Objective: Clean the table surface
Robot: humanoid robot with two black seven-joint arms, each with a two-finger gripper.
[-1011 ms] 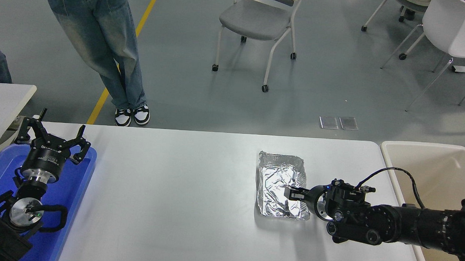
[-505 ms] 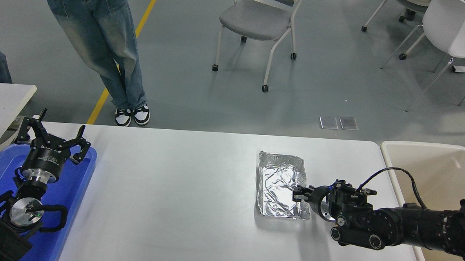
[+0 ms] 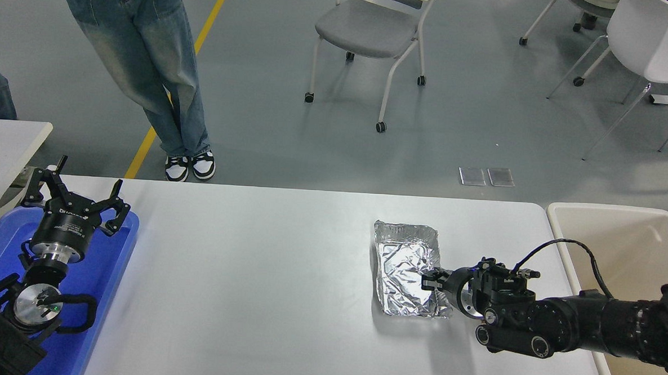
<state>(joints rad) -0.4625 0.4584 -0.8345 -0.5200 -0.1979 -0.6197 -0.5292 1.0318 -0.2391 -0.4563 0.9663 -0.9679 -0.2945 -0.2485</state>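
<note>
The white table surface (image 3: 262, 274) fills the lower half of the head view. A crinkled silver foil tray (image 3: 407, 264) lies on it, right of the middle, turned slightly askew. My right gripper (image 3: 430, 282) reaches in from the right edge and is shut on the tray's right rim near its front corner. My left gripper (image 3: 77, 196) is parked at the lower left above a blue tray, fingers spread open and empty.
A blue plastic tray (image 3: 110, 268) sits on the table's left end under the left arm. A beige bin (image 3: 635, 251) stands just past the table's right edge. A person in jeans (image 3: 147, 72) stands at the far side. Chairs (image 3: 374, 31) stand on the floor beyond.
My right gripper closed on the foil tray's right rim. The tray has since slid a little to the right and turned slightly. The left arm has not moved.
</note>
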